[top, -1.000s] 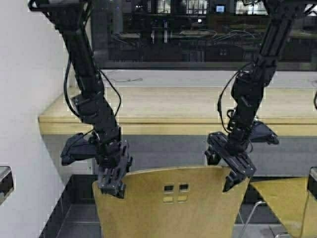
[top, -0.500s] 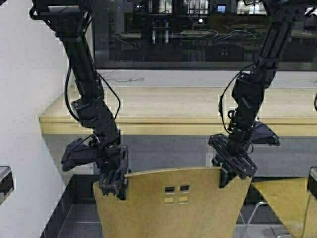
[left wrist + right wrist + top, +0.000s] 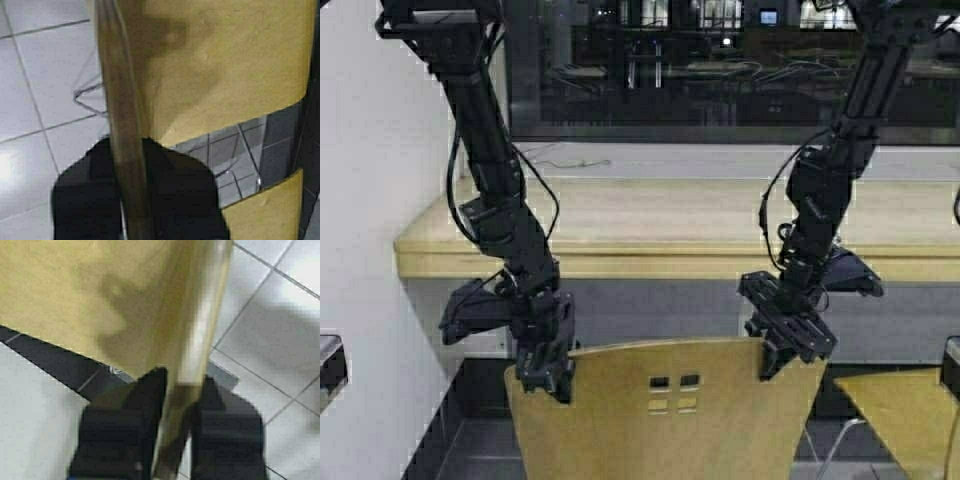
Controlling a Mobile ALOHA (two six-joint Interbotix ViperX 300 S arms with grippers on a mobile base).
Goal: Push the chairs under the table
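Here, both fingers pinch chair [image 3: 665, 415] backrest, pale table [image 3: 670, 225], tiled floor [image 3: 280, 330]

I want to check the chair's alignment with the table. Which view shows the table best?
The high view: the table spans the picture beyond the chair, whose backrest the left gripper and right gripper clamp. Neither wrist view shows the table, mostly backrest, gripper fingers and floor tiles.

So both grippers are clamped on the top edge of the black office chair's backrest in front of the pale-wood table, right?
Not quite: it is a mustard-yellow chair, not a black office chair. The high view shows the left gripper and right gripper on its backrest top, before the table.
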